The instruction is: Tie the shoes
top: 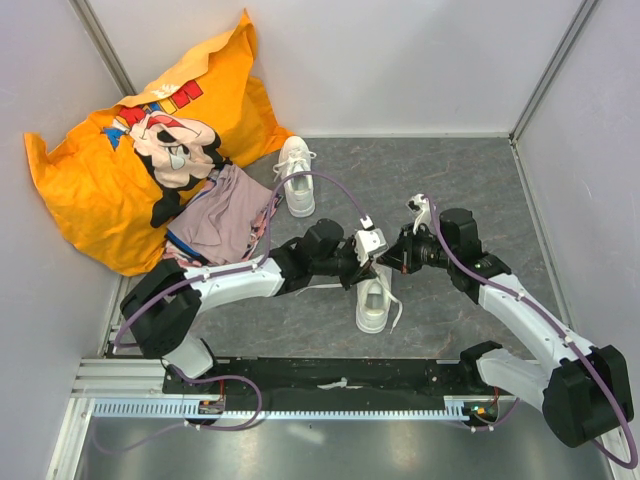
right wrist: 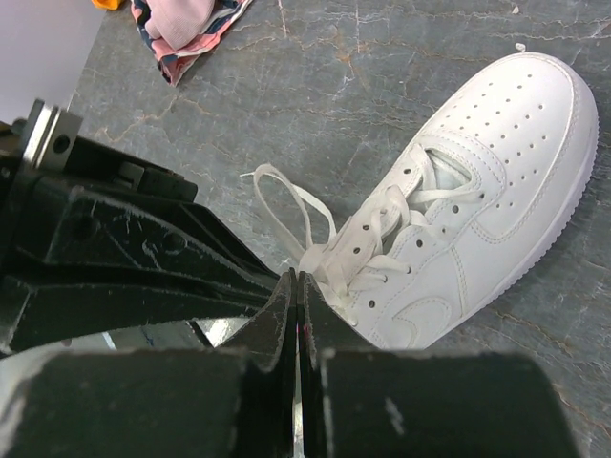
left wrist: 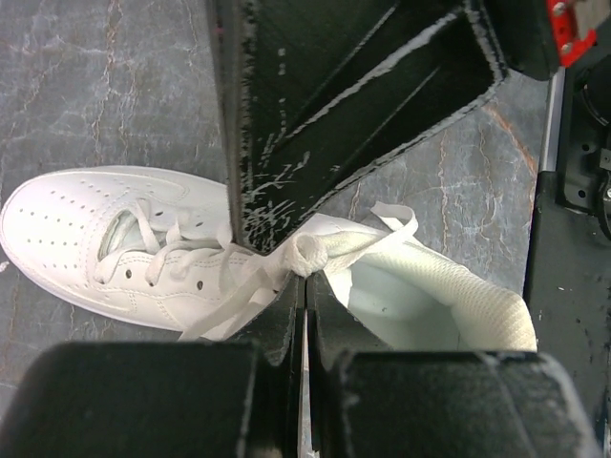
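- Far shoe [top: 295,175]: back left, beside the folded garment [top: 225,215], well apart from both arms, not in play
- Left end effector [left wrist: 305,272]: jaws together, pinching a bunch of lace [left wrist: 310,250] right over the tongue of the near shoe [top: 374,305]
- Near shoe: on the tabletop [top: 450,190] between your two arms, long axis near-to-far, toe seemingly away from the bases
- Right end effector [right wrist: 298,281]: clamped on the lace from the opposite side, equally near
- Judgement: your next pull likely runs sideways, across the shoe's axis
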